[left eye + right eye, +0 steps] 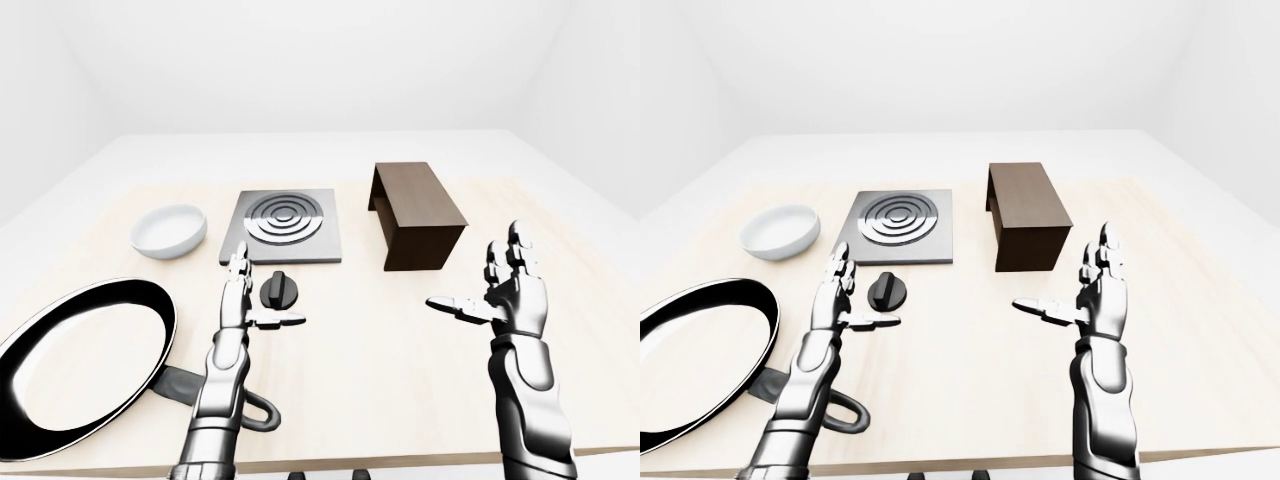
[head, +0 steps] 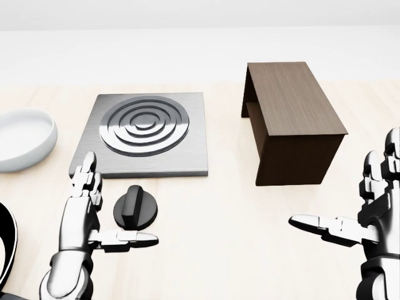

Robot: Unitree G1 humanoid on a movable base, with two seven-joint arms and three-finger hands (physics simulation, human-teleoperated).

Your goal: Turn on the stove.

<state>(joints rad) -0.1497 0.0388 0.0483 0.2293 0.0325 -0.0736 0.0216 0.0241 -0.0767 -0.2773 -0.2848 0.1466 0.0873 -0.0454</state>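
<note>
Worktop (image 1: 400,340) of pale wood carries everything in the left-eye view: the square grey metal stove plate with its ringed burner (image 1: 283,224) sits near the middle, and the round black control knob (image 1: 279,290) lies just beside its 6 o'clock edge, where a hand can reach it without crossing the burner. The white ceramic bowl (image 1: 169,229) is at the stove's 9 o'clock, the dark brown wooden box-shaped stand (image 1: 415,212) at its 3 o'clock, and the black frying pan with a pale rim (image 1: 80,360) lies far out at 8 o'clock.

In the head view, the left hand (image 2: 87,215) stands just at the knob's 9 o'clock, fingers spread and upright, thumb stretched under the knob toward 3 o'clock; it looks staged to close round the knob, though not yet gripping.

In the right-eye view, the right hand (image 1: 1085,295) is likewise spread wide, holding nothing, well apart from the knob, probably idle for this task.
</note>
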